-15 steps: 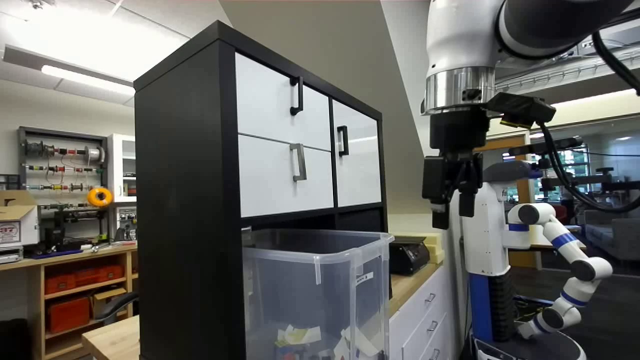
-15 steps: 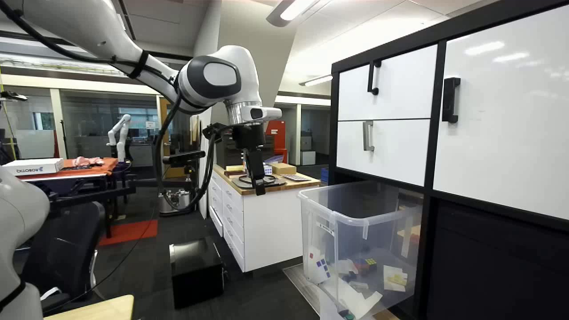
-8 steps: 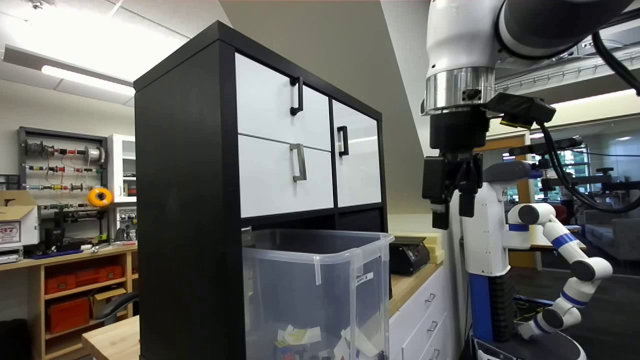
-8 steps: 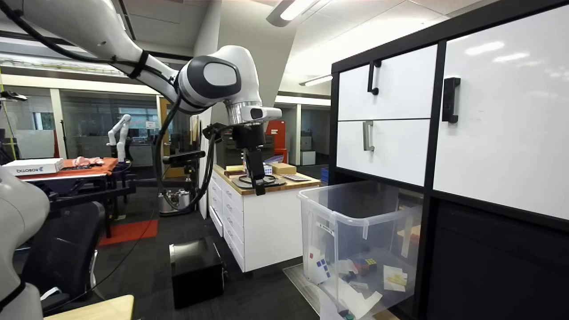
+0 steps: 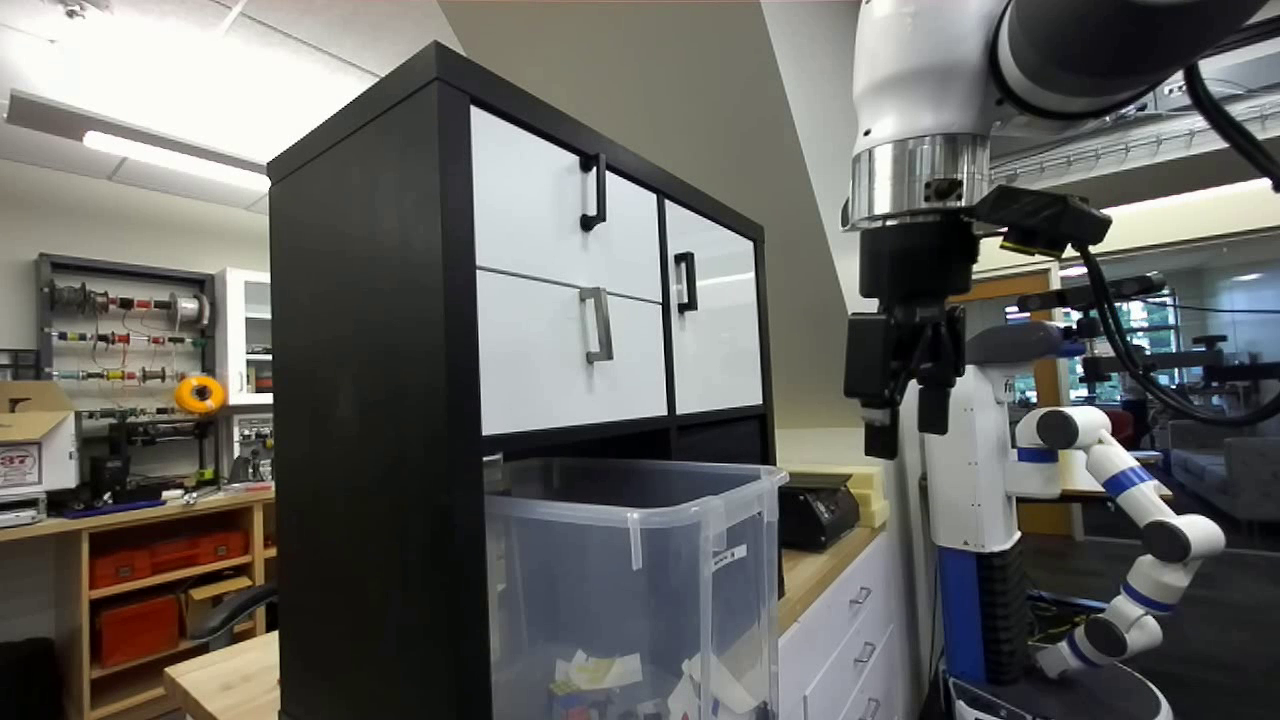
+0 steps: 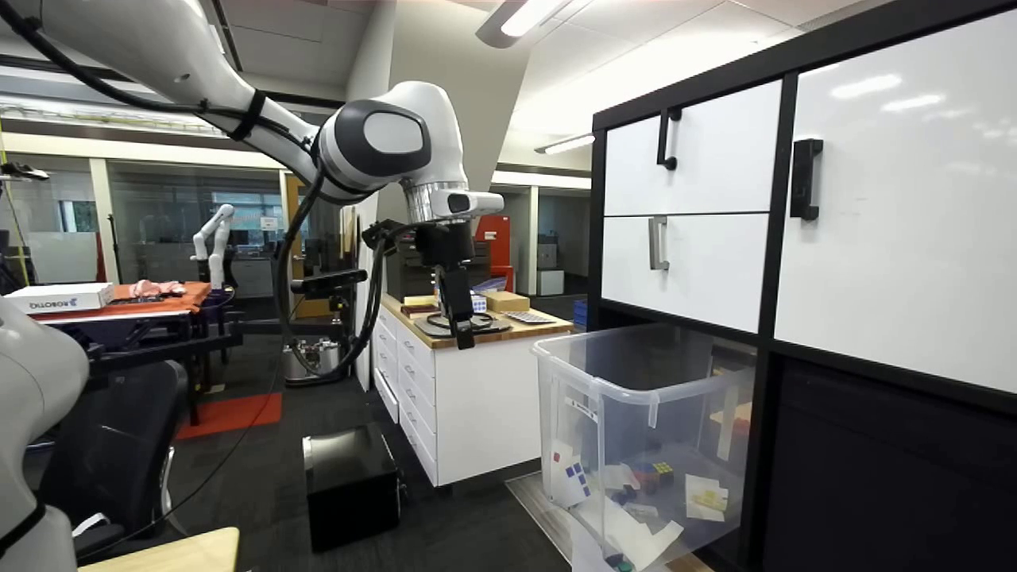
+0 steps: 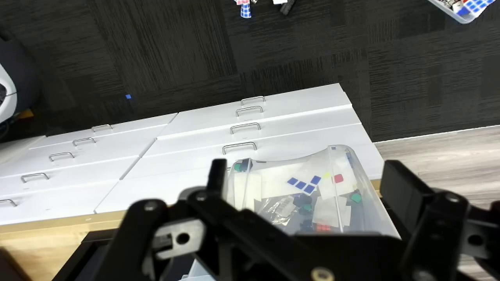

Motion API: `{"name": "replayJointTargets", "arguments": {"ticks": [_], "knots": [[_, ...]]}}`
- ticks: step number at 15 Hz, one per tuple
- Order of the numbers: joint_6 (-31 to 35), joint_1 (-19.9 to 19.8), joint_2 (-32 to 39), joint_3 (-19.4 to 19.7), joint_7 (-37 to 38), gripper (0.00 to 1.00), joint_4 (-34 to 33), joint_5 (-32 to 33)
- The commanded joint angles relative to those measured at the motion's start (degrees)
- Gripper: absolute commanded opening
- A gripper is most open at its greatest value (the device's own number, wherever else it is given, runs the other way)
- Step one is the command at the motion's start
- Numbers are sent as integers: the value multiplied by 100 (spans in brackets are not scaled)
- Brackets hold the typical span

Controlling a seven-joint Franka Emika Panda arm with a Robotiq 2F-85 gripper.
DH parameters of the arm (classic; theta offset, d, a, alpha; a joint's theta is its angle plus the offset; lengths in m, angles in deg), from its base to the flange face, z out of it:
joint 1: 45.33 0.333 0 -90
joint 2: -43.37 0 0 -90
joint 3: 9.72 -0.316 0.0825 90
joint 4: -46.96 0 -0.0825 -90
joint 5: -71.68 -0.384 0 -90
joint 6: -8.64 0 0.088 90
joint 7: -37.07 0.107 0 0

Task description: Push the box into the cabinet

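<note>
The box (image 5: 600, 565) is a clear bin with a thick rim and whitish papers and small coloured things inside. In both exterior views it sits partly in the lower compartment under two drawers of the black-framed cabinet (image 5: 365, 400) and sticks out in front; the box (image 6: 636, 429) and cabinet (image 6: 687, 290) show there too. My gripper (image 5: 908, 428) hangs pointing down, in front of the box and higher than its rim, apart from it. In an exterior view the gripper (image 6: 462, 330) is left of the box. In the wrist view its fingers (image 7: 306, 177) are wide apart, with the box (image 7: 371, 199) below and nothing between them.
A white drawer unit with a wooden top (image 6: 485, 397) stands beside the cabinet, with items on top. A black box-shaped object (image 6: 353, 485) stands on the floor. Another robot (image 5: 975, 470) stands at the back right. The cabinet's neighbouring lower compartment (image 6: 882, 469) is dark.
</note>
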Motion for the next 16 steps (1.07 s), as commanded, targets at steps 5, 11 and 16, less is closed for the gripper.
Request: {"name": "replayJointTargets", "arguments": {"ticks": [5,11,16], "knots": [[-18,107,11,98,35,100,-12,47],[-18,107,11,98,35,100,-12,47],[106,117,43,123,25,100,-8,14]]}}
